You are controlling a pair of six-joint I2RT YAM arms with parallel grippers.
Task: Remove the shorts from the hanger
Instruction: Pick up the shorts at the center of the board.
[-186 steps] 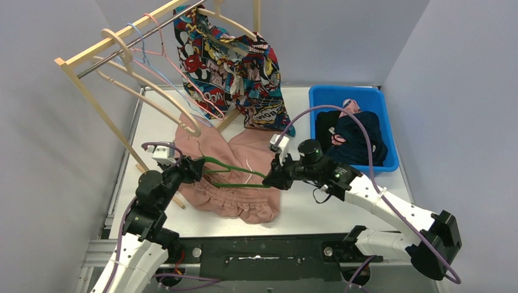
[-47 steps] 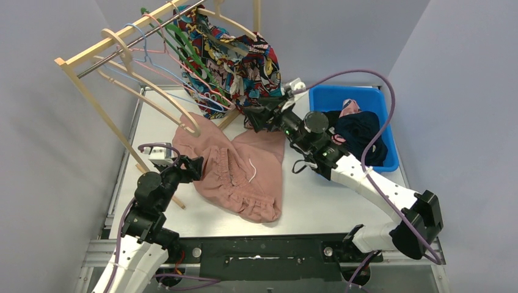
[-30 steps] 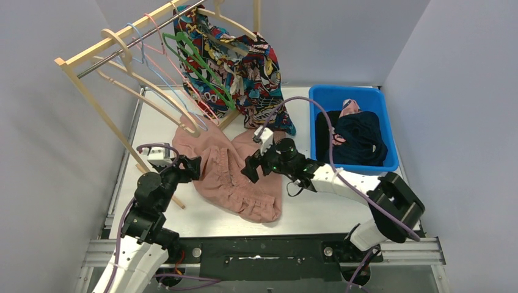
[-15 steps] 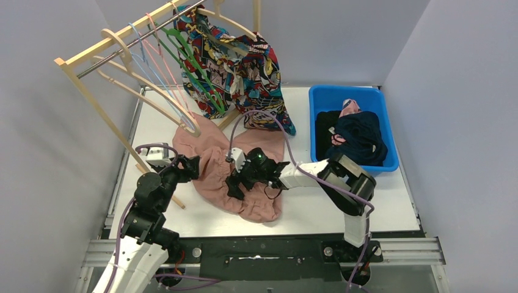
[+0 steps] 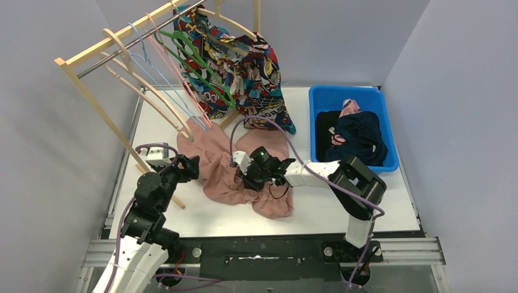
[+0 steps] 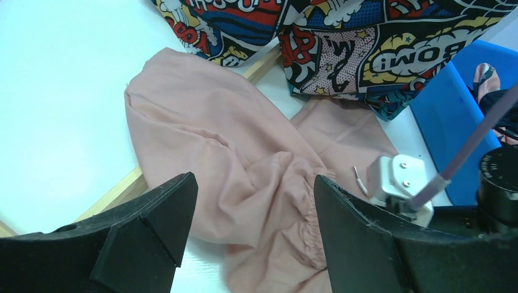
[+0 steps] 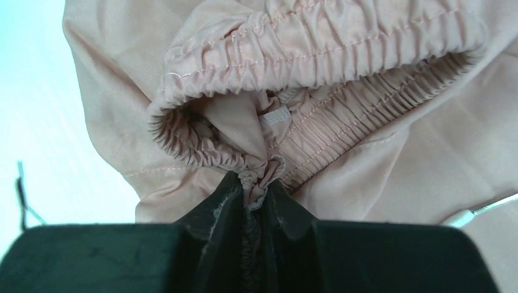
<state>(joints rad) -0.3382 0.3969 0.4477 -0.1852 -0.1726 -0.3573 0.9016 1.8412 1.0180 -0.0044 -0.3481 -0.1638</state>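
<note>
Your right gripper [image 7: 253, 194] is pinched tight on the gathered waistband of the dusty pink shorts [image 7: 342, 55], with a bunch of the elastic squeezed between its two fingers. Seen from above, it sits low over the middle of the bench [image 5: 153, 116]. The shorts lie crumpled under and around it, on the surface and off any hanger. Your left gripper [image 6: 253, 189] stands wide and holds nothing. It is just off the left side of that same garment, toward the near-left corner.

Further out, the comic-print shorts [image 5: 247, 67] hang from the wooden rack [image 5: 91, 101] along the far-left side, their lower edge close to the pink fabric. A green hanger [image 5: 196, 58] hangs bare on the rail beside them, among other thin bare hangers. At the far-right corner the blue bin [image 5: 319, 97] holds the navy shorts [image 5: 360, 140], with black and pink-patterned cloth tucked beside them.
</note>
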